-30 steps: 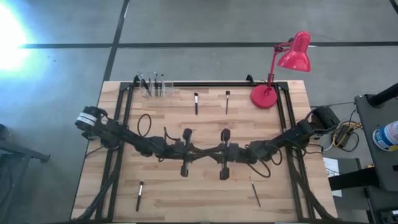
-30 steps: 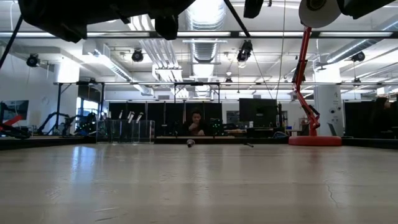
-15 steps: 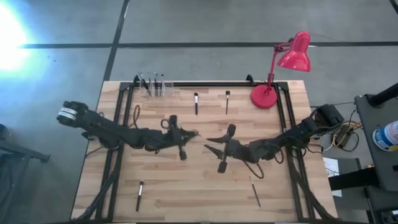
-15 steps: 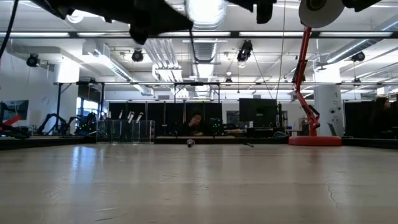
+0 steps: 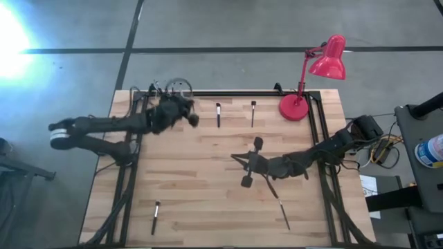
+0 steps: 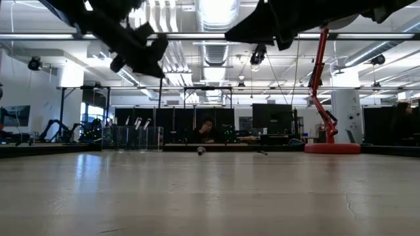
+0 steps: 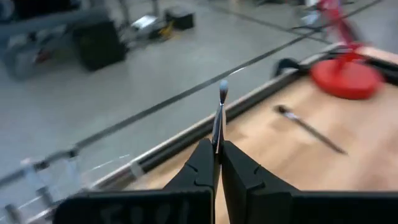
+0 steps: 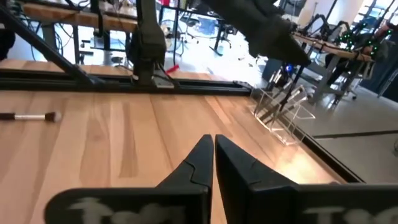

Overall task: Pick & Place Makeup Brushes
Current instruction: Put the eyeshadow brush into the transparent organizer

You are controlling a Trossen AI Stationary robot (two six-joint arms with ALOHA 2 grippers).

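Observation:
My left gripper (image 5: 194,119) hangs above the table's far left, beside the clear holder (image 8: 283,115) that has brushes standing in it. It is shut on one makeup brush (image 7: 219,115). My right gripper (image 5: 234,157) hovers over the table's middle, pointing left and nearly level. It is shut on nothing (image 8: 210,149). Two brushes (image 5: 218,114) (image 5: 253,112) lie flat near the far edge. Another (image 5: 155,216) lies at the near left. A thin one (image 5: 284,213) lies at the near right. My left gripper pinches the brush's handle (image 7: 216,143) between its two fingers. The brush runs on in line with the fingers, with its bristle tip (image 7: 224,89) out ahead. The fingers are nearly level and the brush is clear of the table.
A red desk lamp (image 5: 294,107) stands at the far right corner. A black frame rail (image 5: 228,93) runs along the far edge and down both sides. The wooden tabletop (image 5: 208,200) between the loose brushes is bare. A person sits in the room beyond (image 6: 207,130).
My left gripper has swung from the table's middle toward the far left corner and the holder. It has turned from pointing right to pointing more toward the far side, with the brush in its fingers. My right gripper has tipped up toward level; its fingers stood apart half a second ago and are together now.

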